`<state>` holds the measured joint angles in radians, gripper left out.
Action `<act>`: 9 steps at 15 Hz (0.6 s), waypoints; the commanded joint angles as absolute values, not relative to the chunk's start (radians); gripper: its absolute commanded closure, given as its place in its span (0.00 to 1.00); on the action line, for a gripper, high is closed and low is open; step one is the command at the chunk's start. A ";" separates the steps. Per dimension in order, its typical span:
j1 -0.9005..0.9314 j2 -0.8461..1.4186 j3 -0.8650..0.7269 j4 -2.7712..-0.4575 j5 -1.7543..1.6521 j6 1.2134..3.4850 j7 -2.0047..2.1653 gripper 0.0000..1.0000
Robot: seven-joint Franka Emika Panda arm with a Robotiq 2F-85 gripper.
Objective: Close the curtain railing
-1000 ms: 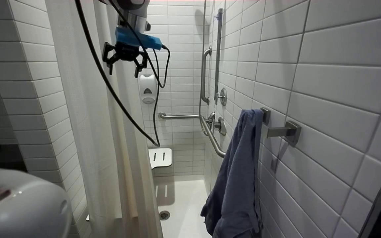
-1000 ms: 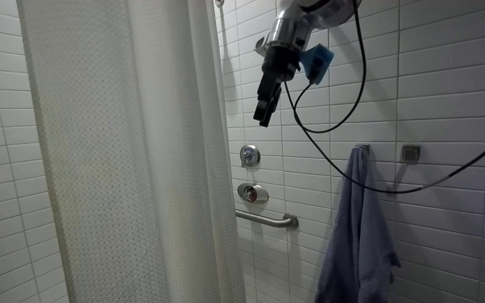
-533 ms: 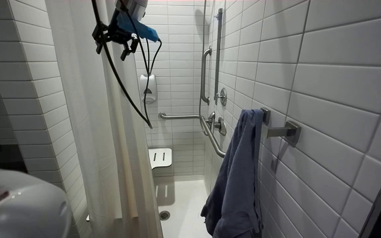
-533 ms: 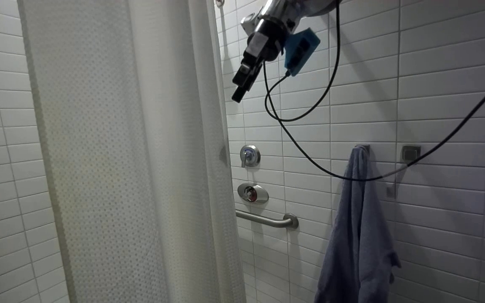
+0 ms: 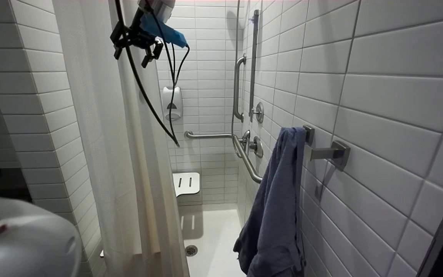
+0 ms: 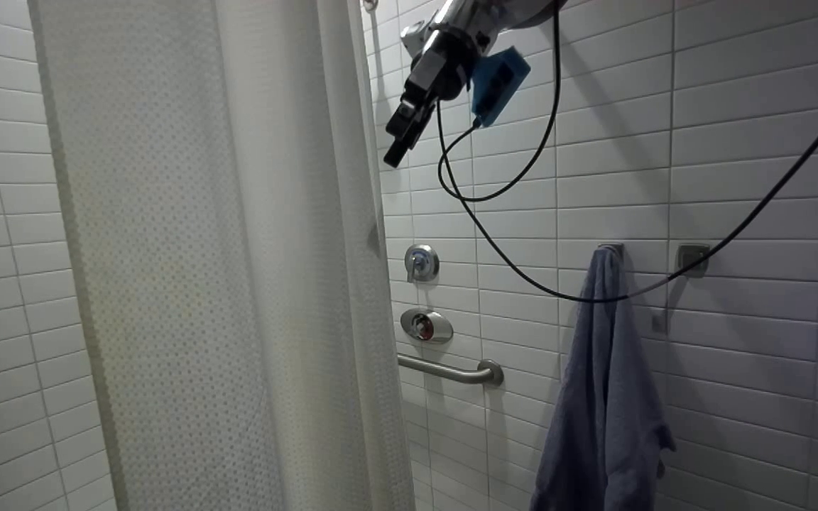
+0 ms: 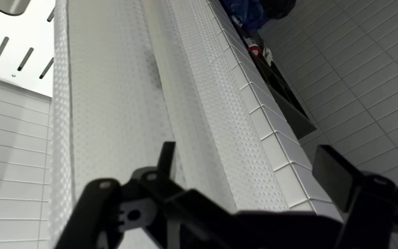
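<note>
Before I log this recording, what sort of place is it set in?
Probably an accessible bathroom shower, judging by the white shower curtain, a metal grab bar and the floor drain.

White tiled walls (image 5: 390, 96), pale shower floor (image 5: 217, 238)

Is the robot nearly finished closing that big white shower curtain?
Not nearly, it seems. Done: the gripper is open and near the shower curtain. In hand: perhaps lining up; nothing is gripped, and the wrist view shows curtain folds between its spread fingers. Left: probably gripping the curtain and pulling it across, since the floor drain and shower seat show past its edge.
</note>
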<state>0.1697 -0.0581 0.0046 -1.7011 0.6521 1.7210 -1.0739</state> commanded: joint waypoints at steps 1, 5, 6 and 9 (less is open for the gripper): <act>0.128 -0.028 0.017 -1.647 0.695 1.691 -1.061 0.00; 0.081 -0.005 -0.001 -1.603 0.746 1.660 -1.037 0.00; 0.068 0.003 -0.003 -1.588 0.748 1.646 -1.034 0.00; 0.052 -0.019 0.005 -1.620 0.732 1.658 -1.052 0.00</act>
